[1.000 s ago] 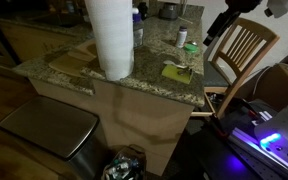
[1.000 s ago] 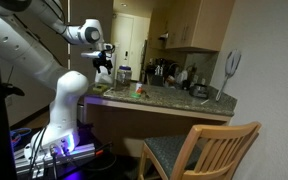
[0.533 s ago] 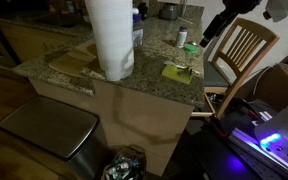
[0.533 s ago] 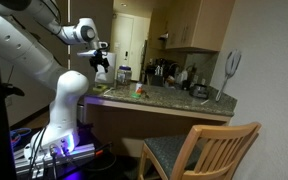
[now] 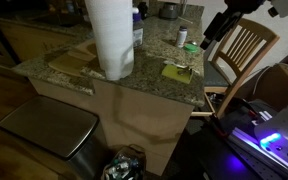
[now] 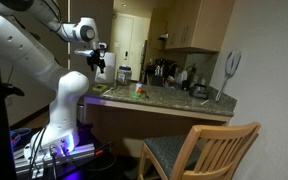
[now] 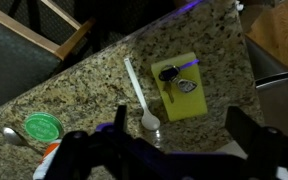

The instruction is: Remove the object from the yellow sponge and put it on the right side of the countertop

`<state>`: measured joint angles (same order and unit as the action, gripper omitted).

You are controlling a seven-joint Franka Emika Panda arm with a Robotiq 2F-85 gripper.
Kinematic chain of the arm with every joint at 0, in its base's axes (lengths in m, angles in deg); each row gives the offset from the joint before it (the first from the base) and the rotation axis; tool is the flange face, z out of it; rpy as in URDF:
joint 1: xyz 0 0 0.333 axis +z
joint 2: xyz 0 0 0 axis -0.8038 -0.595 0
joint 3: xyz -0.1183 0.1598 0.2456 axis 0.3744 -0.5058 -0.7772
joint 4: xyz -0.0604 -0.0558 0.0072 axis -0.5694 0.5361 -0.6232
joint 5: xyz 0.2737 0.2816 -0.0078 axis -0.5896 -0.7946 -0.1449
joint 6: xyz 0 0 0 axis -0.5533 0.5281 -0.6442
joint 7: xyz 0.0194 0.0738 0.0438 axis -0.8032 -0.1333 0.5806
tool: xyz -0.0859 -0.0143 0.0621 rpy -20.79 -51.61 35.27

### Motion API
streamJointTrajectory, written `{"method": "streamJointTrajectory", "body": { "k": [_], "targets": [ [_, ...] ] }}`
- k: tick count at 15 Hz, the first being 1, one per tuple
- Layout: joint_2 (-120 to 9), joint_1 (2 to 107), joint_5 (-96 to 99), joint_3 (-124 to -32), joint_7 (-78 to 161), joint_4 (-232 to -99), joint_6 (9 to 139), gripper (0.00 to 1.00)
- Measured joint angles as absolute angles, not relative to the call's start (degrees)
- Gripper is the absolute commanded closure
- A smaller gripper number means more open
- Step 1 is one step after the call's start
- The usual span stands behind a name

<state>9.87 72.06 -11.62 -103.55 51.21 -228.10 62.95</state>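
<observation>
In the wrist view, the fingers (image 7: 252, 135) are seen spread wide apart at the bottom of the frame, with nothing held. The dark object (image 7: 174, 76) is found lying on the yellow sponge (image 7: 189, 100), right of centre on the countertop (image 7: 84, 85). A white spoon (image 7: 141, 98) is seen just left of the sponge.

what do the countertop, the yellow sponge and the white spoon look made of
The countertop looks like polished granite: speckled brown-grey with a faint sheen. The yellow sponge looks like matte foam, though pores are too small to see. The white spoon is probably plastic: thin, evenly white, no metallic glint.
</observation>
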Motion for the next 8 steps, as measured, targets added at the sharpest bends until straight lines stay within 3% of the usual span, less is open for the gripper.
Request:
{"method": "streamJointTrajectory", "body": {
  "k": [8],
  "targets": [
    [9.88,72.54,-14.02,-103.07,51.56,-227.44,59.03,0.0]
  ]
}}
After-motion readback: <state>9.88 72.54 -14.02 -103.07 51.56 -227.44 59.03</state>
